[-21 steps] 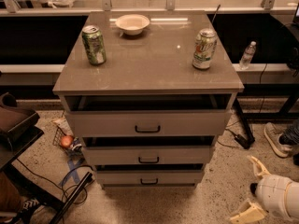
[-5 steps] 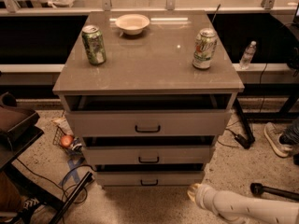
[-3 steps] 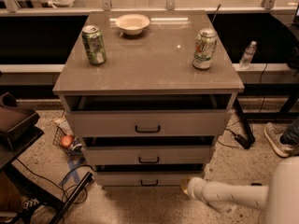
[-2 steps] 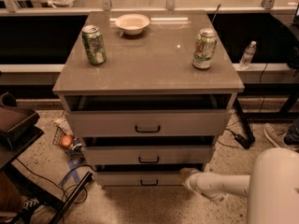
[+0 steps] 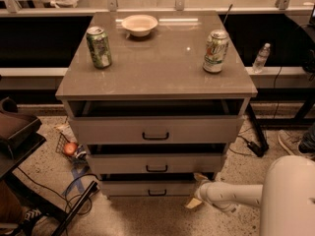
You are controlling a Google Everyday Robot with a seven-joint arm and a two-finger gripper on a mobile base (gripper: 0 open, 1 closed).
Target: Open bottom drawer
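Observation:
The bottom drawer [image 5: 133, 189] is the lowest, shallowest front of the grey-beige cabinet [image 5: 157, 68], with a small black bar handle [image 5: 157, 192]. It stands slightly out, a dark gap showing above its front. My gripper [image 5: 197, 191] reaches in from the lower right on a white arm [image 5: 236, 194] and sits at the drawer's right end, to the right of the handle. Its two tan fingers are spread, one up by the drawer's top corner, one down near the floor, with nothing between them.
The top drawer [image 5: 155, 130] and middle drawer [image 5: 156, 164] also stand slightly out. On the cabinet top are two cans [image 5: 99, 46] [image 5: 215, 51] and a bowl [image 5: 140, 24]. Cables [image 5: 74, 191] and a dark stand lie on the floor at left; a shoe [image 5: 290, 144] is at right.
My arm has swung in from the lower right corner and moved left, bringing the gripper down to the right end of the bottom drawer. The drawers have not moved.

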